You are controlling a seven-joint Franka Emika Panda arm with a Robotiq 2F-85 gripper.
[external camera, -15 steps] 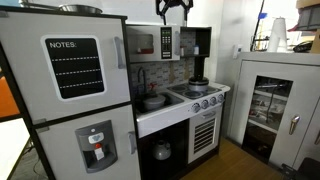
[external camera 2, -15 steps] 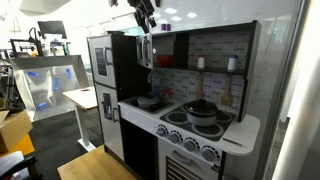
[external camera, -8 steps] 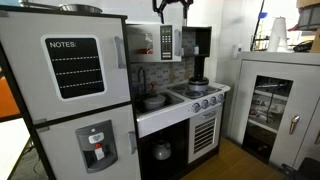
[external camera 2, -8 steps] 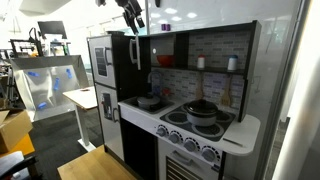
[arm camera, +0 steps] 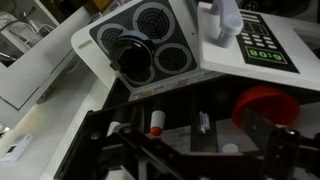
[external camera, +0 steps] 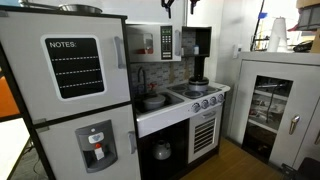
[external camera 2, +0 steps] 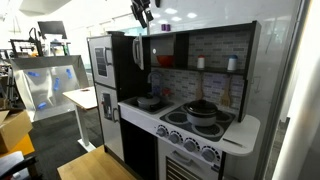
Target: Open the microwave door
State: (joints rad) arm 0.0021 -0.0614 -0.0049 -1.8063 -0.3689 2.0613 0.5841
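Toy kitchen unit (external camera: 160, 118) in white and black fills both exterior views. On one side of it stands a tall white toy fridge (external camera: 25, 100) carrying a black notes board. The small white-framed microwave door (external camera: 144, 42), with its dark glass window and a strip of buttons, sits high in the unit just beside the fridge and above the tabletop. From that angle it faces forward. It stands open. The black end effector (external camera 2: 142, 11) hangs above the microwave, apart from the door, with its jaws spread wide and nothing between them. A dark pot (external camera: 198, 83) rests on the black stovetop (arm camera: 150, 40) below.
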